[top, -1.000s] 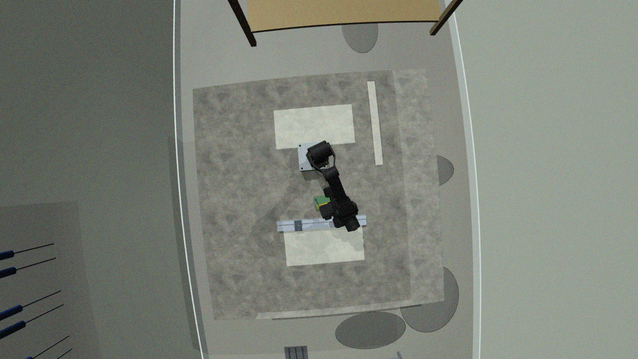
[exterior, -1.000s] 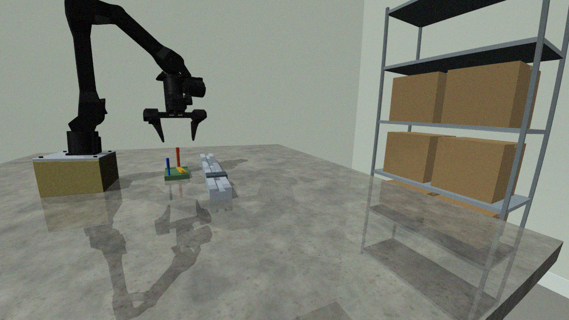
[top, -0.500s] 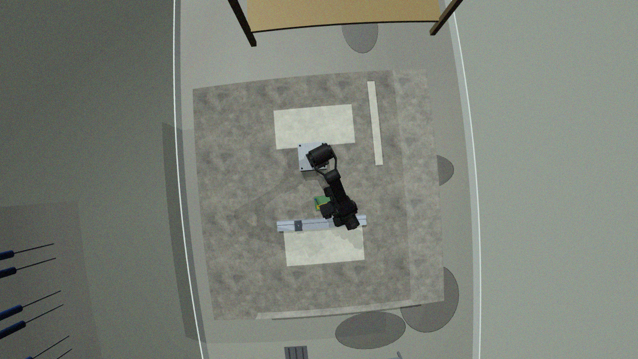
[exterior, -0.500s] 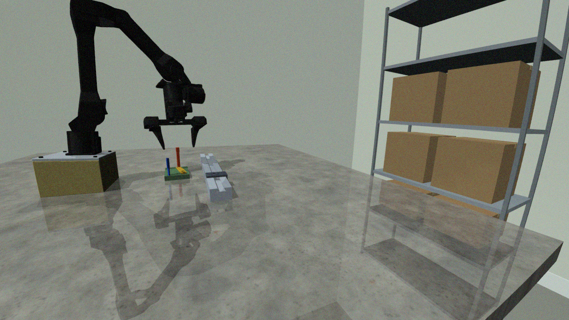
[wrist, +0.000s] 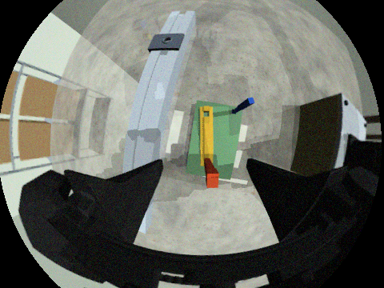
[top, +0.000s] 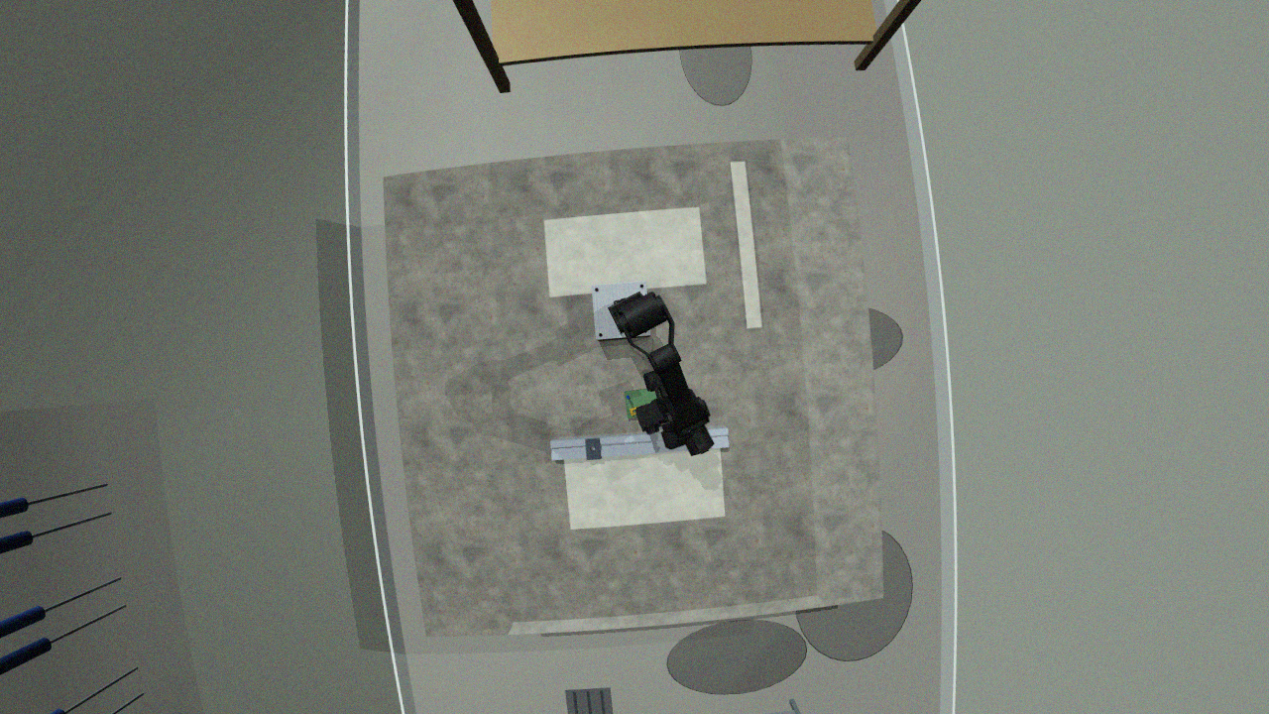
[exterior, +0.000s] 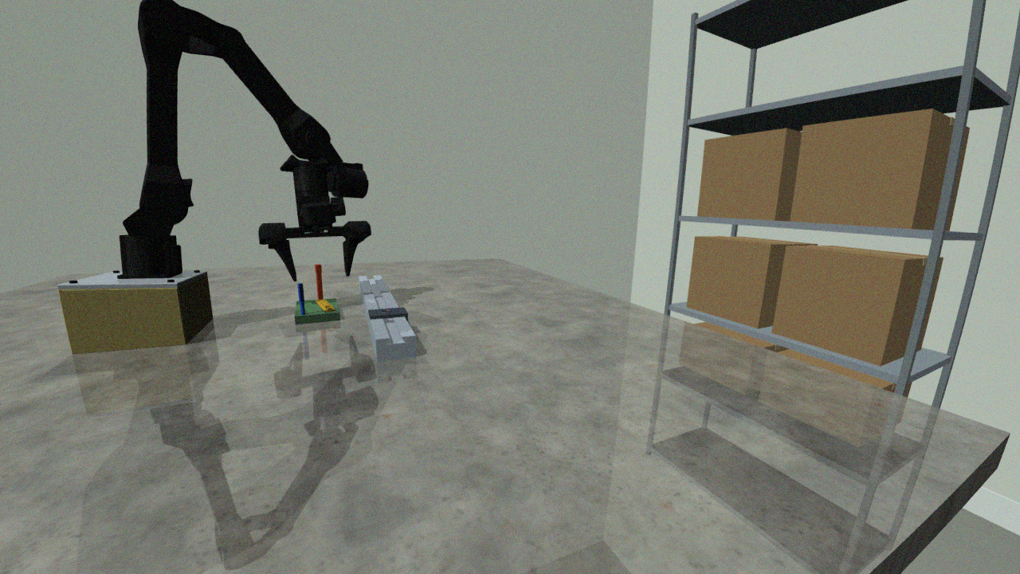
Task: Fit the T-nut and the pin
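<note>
Black claw (top: 654, 404) (exterior: 320, 277) (wrist: 205, 163): hovering released, holding nothing
Upright orange handle (exterior: 319, 282) (wrist: 212, 180): appearing roughly centred between fingertips
Yellow brass T-nut (top: 632, 413) (exterior: 326, 305) (wrist: 206, 134): lying on green tray (top: 640, 393) (exterior: 317, 319) (wrist: 226, 140), inward from tabletop edges, pointing bracketward (top: 592, 448) (exterior: 387, 313) (wrist: 167, 42)

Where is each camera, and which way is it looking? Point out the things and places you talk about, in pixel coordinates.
Top: high above, looking down; it shows the black arm (top: 676, 386) (exterior: 267, 78) from above.
Exterior: beside the table, looking across it; it shows the arm from its base (exterior: 151, 257) to the open gripper (exterior: 320, 278) (wrist: 205, 162).
Wrist: on the arm near the gripper, looking past both fingers at the green tray (top: 634, 397) (exterior: 317, 319) (wrist: 226, 140).
Top and exterior both show the arm, the tray and the rail (top: 567, 449) (exterior: 394, 346) (wrist: 150, 100).
</note>
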Robot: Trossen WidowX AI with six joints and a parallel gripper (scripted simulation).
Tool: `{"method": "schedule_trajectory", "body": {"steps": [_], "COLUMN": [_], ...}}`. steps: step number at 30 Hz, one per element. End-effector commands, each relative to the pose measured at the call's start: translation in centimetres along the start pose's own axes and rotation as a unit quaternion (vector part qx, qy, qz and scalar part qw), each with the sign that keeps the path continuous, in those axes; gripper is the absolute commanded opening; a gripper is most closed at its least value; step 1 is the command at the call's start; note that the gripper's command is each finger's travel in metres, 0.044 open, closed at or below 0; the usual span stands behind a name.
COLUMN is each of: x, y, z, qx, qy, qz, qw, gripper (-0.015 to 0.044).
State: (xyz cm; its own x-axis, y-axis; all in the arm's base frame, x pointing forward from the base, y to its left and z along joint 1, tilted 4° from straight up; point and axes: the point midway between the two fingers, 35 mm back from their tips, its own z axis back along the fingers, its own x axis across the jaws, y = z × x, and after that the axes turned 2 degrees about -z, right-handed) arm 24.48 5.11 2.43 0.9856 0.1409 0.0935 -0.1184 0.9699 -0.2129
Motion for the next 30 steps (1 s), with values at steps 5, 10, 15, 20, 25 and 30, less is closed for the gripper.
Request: {"method": "schedule_trajectory", "body": {"steps": [5,10,15,20,25,30], "x": [-0.44,-0.46,-0.46,-0.46,-0.46,-0.46], "y": [0.23,0.26,0.26,0.26,0.26,0.26], "z": [-1.42,-1.51,-1.51,-1.51,-1.51,-1.51], "qx": [-0.004,-0.004,-0.004,-0.004,-0.004,-0.004], "qy": [0.007,0.007,0.007,0.007,0.007,0.007], "qz": [-0.001,-0.001,-0.001,-0.001,-0.001,-0.001], "qw": [1.000,1.000,1.000,1.000,1.000,1.000], "gripper": [0.0440,0.0361,0.0230,0.0099,-0.0013,-0.0144]}}
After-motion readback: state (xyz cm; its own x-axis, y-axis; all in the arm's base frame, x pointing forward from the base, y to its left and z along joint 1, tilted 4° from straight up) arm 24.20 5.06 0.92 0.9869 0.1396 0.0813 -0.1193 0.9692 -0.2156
